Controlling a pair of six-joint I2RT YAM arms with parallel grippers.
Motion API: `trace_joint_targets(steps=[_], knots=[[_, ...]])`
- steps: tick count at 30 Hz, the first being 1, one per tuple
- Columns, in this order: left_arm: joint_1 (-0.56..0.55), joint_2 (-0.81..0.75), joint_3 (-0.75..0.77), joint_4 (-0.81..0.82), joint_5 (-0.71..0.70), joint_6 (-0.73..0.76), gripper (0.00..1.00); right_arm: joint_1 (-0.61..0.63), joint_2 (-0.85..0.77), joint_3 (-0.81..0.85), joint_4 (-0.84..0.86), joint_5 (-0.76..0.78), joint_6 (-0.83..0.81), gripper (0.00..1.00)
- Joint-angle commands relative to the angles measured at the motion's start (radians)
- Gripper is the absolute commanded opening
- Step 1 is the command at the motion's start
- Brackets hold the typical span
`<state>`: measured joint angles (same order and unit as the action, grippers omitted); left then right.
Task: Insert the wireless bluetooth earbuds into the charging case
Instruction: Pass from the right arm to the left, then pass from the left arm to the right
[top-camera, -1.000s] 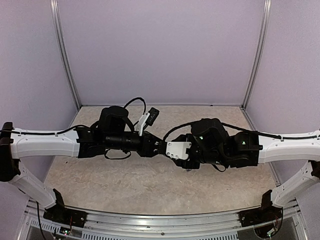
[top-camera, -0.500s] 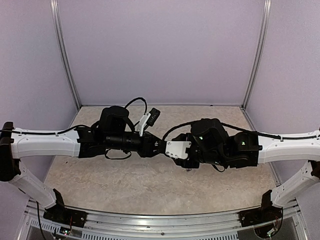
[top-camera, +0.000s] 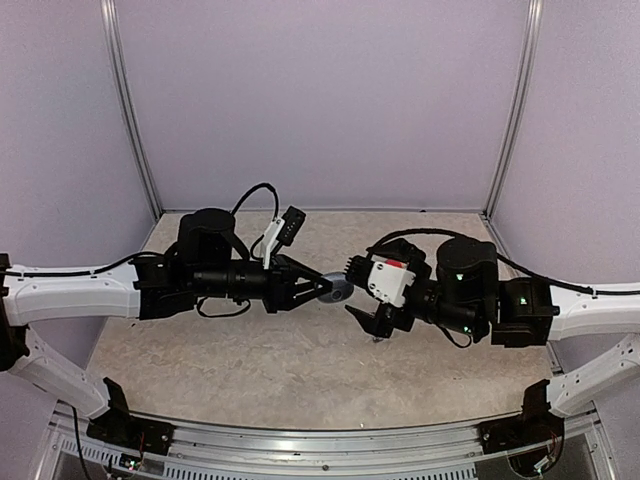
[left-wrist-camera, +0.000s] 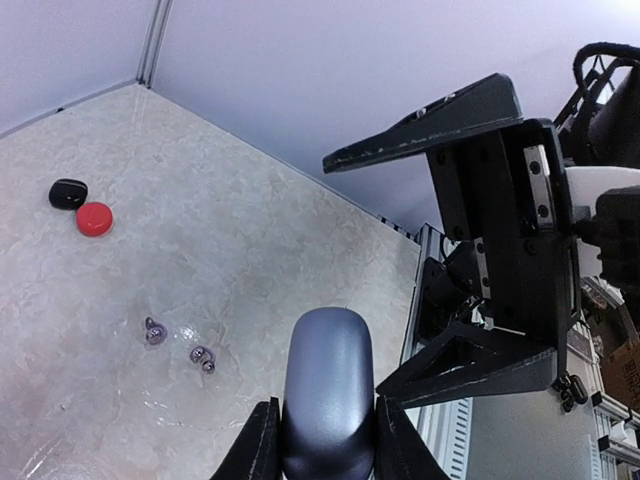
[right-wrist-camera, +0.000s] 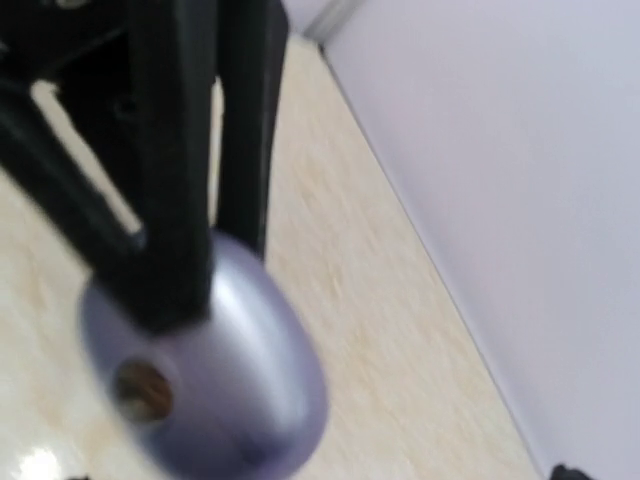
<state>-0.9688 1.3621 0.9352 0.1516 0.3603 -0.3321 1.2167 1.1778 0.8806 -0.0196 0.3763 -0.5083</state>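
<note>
Table (left-wrist-camera: 250, 200): earbuds (left-wrist-camera: 203, 358), black case (left-wrist-camera: 68, 193), red case (left-wrist-camera: 94, 218)

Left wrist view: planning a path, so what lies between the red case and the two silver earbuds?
Nothing: that stretch of table between the red case and the silver earbuds is bare, as the left wrist view shows.

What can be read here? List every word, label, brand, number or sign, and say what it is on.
No readable text anywhere.
The red patch on the right wrist's white housing: too small to read.
The grey case, black case, red case: no visible print.
</note>
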Motion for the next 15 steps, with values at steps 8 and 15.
trace_joint_targets(steps=[8,15], knots=[[-0.011,-0.166,-0.117,0.244,0.025,0.154,0.22,-0.139,-0.177,-0.176,0.209,-0.51,0.276,0.99],[-0.077,-0.231,-0.164,0.343,-0.004,0.271,0.22,-0.165,-0.108,-0.122,0.212,-0.705,0.45,0.99]])
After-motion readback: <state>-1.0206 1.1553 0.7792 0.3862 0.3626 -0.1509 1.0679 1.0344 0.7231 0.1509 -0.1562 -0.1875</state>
